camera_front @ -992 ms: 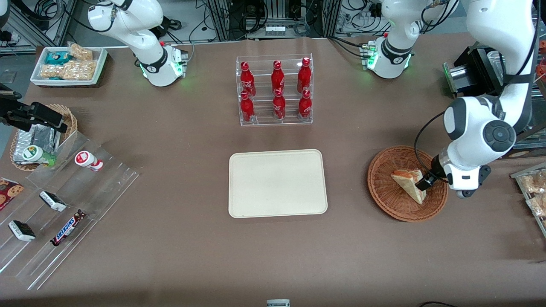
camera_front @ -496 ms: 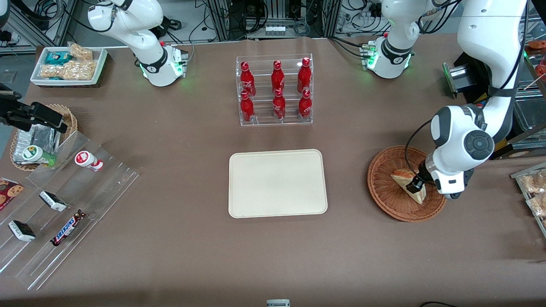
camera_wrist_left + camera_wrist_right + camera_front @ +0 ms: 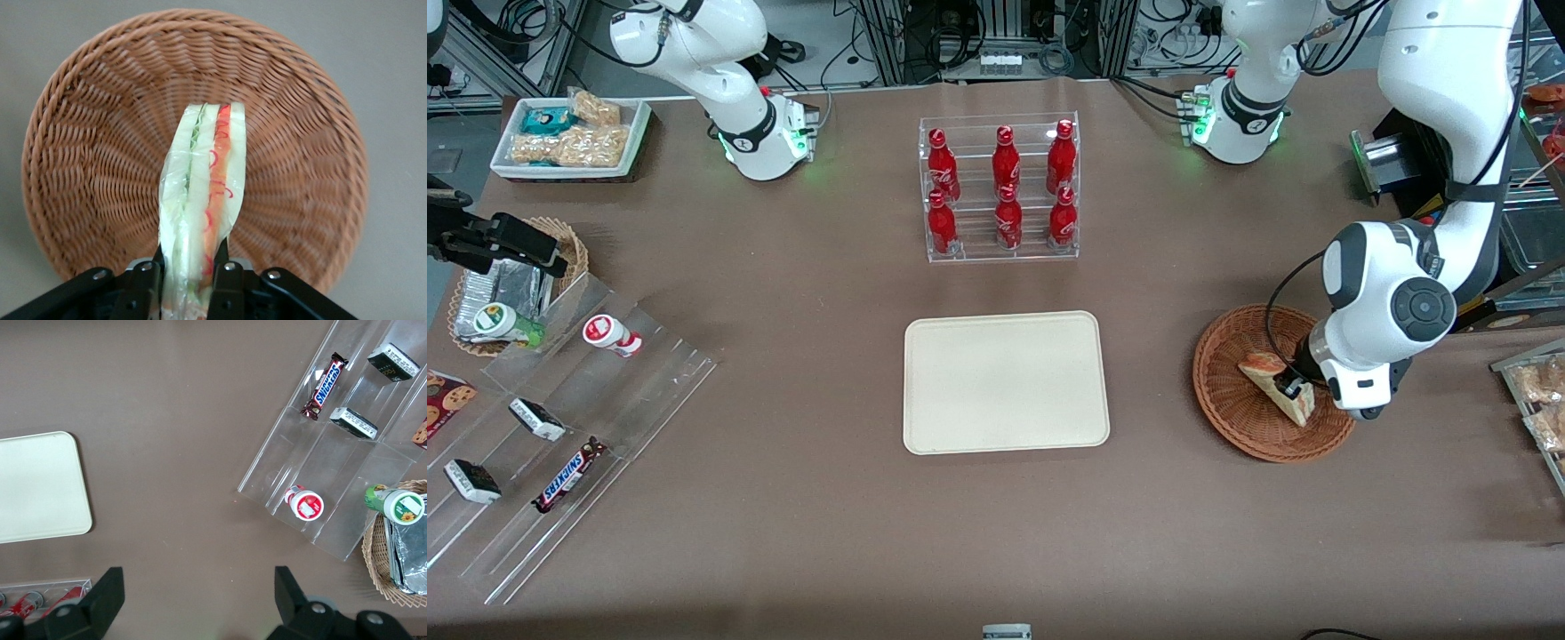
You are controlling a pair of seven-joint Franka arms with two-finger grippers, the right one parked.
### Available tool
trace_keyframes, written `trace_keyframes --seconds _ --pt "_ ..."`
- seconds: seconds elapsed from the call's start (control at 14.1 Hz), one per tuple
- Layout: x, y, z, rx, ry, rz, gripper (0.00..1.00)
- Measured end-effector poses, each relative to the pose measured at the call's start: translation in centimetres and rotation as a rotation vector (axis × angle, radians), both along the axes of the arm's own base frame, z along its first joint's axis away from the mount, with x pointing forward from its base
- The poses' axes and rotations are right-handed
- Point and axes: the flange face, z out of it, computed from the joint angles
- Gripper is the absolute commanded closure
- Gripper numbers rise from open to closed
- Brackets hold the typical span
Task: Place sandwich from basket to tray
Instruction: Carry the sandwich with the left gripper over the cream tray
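hand (image 3: pixel 185 270) low in basket (image 3: pixel 1232 418), fingers (image 3: pixel 143 283) pinching sandwich (image 3: pixel 200 200); arm bent steeply above

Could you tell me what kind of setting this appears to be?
Probably a robotics lab staged as a snack counter: a rack of red bottles, an acrylic snack display, and cabling near the arm bases. The left hand is shut on the sandwich in the basket.

We see rough brown wicker in the basket (image 3: pixel 100 167), glossy clear wrap on the sandwich (image 3: pixel 200 193), and the pincer (image 3: pixel 183 280) in black plastic pinching it.
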Motion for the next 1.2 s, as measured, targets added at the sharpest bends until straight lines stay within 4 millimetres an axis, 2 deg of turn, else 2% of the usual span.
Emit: trace_keyframes --seconds 0.14,0.35,0.64,0.85,0.99,1.2 --pt "0.4 -3.8 2.1 0.000 0.000 -0.060 0.95" --pt "-0.5 -10.6 3.1 -0.018 -0.012 -0.159 0.94" --pt "-3.3 -22.3 3.2 -0.043 -0.030 -0.339 0.92" --pt "-4.8 -31.3 1.7 -0.068 -0.060 -0.464 0.91" --pt "-5.8 -36.2 -0.1 -0.092 -0.091 -0.529 0.91" --pt "-7.1 -41.4 -2.9 -0.118 -0.121 -0.597 0.91"
